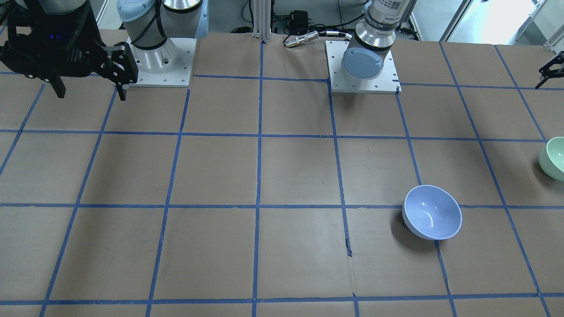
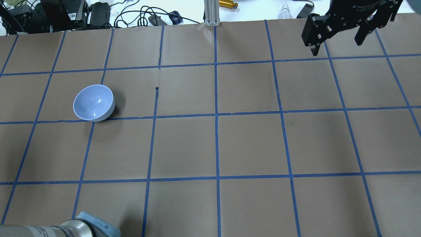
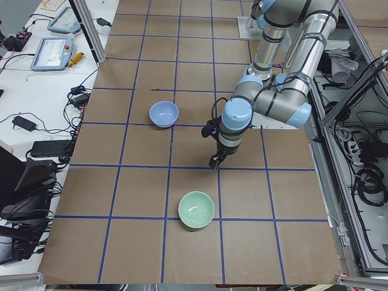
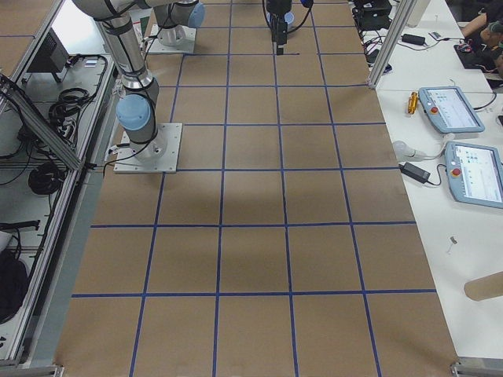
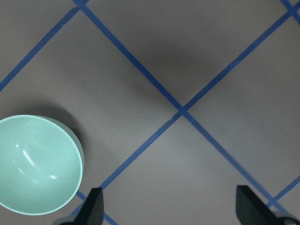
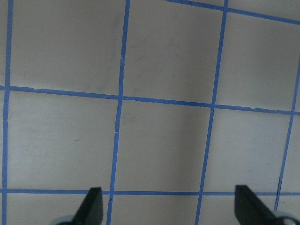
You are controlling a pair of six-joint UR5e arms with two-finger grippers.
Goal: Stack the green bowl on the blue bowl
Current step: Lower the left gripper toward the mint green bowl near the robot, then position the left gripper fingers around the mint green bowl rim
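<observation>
The green bowl [image 3: 196,210] stands upright on the table near its left end; it also shows at the right edge of the front view [image 1: 554,158] and at the lower left of the left wrist view [image 5: 37,164]. The blue bowl [image 1: 432,212] stands upright, apart from it, and shows in the overhead view [image 2: 93,102] and the left side view [image 3: 163,113]. My left gripper [image 5: 171,213] is open and empty, above the table beside the green bowl [image 3: 215,160]. My right gripper [image 1: 90,90] is open and empty, raised at the far right [image 2: 336,44], with only table below it [image 6: 169,213].
The brown table [image 2: 250,144] carries a grid of blue tape lines. The arm base plates [image 1: 363,68] sit at the robot's side. Cables and power bricks [image 2: 98,13] lie beyond the far edge. Tablets [image 4: 452,110] lie on a side bench.
</observation>
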